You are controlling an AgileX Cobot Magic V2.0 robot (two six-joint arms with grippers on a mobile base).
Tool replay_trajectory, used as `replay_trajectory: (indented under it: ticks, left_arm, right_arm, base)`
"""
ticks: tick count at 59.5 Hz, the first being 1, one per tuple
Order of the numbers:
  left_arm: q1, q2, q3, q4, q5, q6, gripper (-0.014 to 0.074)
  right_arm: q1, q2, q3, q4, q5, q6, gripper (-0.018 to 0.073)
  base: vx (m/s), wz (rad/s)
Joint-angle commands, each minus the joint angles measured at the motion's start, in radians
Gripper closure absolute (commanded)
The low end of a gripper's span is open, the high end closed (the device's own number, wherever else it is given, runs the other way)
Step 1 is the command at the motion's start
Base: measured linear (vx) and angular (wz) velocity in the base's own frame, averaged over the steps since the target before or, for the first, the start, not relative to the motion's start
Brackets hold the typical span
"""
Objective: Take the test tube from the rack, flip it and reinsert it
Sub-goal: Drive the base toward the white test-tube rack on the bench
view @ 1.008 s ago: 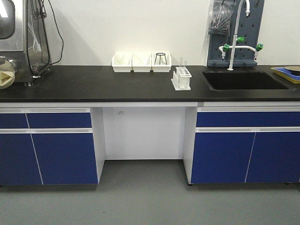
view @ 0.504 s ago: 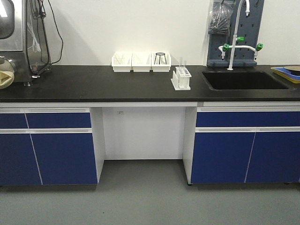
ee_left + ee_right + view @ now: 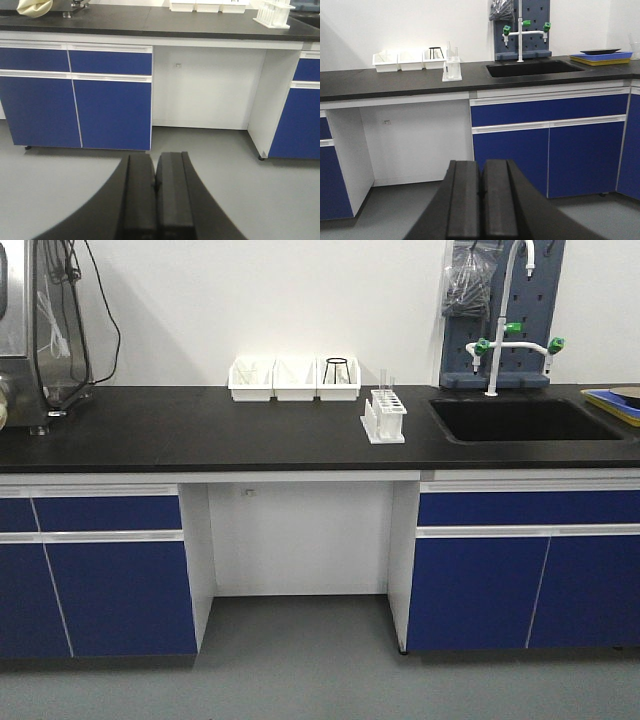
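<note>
The base had rolled nearer the counter (image 3: 200,425), with the rack (image 3: 385,417) well out of reach; left gripper (image 3: 155,180) and right gripper (image 3: 482,190) were closed and empty.

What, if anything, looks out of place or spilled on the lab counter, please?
Nothing stands out: the rack stands upright on the counter beside the sink, tubes vertical in it, and the white bins line the wall.

I have my left gripper (image 3: 155,162) and right gripper (image 3: 482,167) both closed, jaws pressed together, held low, pointing forward.
</note>
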Motion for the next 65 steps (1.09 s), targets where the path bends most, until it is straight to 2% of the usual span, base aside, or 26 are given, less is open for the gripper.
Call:
replay_trajectory:
  ticks: [1, 65]
  left_arm:
    - [-0.008, -0.011, 0.002, -0.005, -0.079, 0.0, 0.0603]
    - [-0.008, -0.011, 0.002, -0.005, -0.079, 0.0, 0.0603]
  right_arm:
    - [-0.006, -0.011, 0.001, -0.002, -0.085, -0.003, 0.0571]
    - [-0.006, -0.011, 0.001, -0.002, -0.085, -0.003, 0.0571]
  base:
    - [0.3, -0.02]
    - [0.44, 0.0]
